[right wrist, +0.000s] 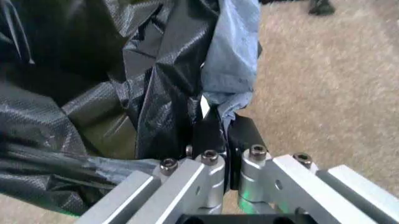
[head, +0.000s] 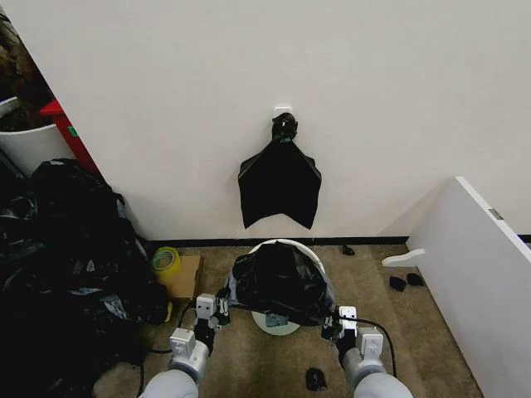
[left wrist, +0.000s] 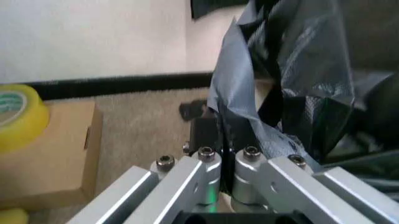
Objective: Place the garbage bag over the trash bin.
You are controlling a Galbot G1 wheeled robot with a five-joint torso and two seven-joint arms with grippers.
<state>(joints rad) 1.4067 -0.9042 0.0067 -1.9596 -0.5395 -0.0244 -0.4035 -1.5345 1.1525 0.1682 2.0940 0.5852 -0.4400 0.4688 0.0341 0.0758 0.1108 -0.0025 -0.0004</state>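
The garbage bag [head: 280,282] is glossy, crinkly black plastic, billowing over the top of the trash bin [head: 276,325]. The bin is a round cream-white bucket, with its rim showing behind the bag and its base below it. My left gripper [head: 222,305] is at the bag's left side. In the left wrist view this left gripper [left wrist: 223,140] is shut on a fold of the garbage bag [left wrist: 293,70]. My right gripper [head: 332,323] is at the bag's right side. The right wrist view shows the right gripper [right wrist: 224,133] shut on the edge of the garbage bag [right wrist: 112,84].
A flat black bundle [head: 280,178] hangs from a white wall hook behind the bin. A heap of black bags [head: 66,265] fills the left. A yellow tape roll [head: 166,259] sits on a cardboard box [head: 186,278]. A white board [head: 473,274] leans at the right.
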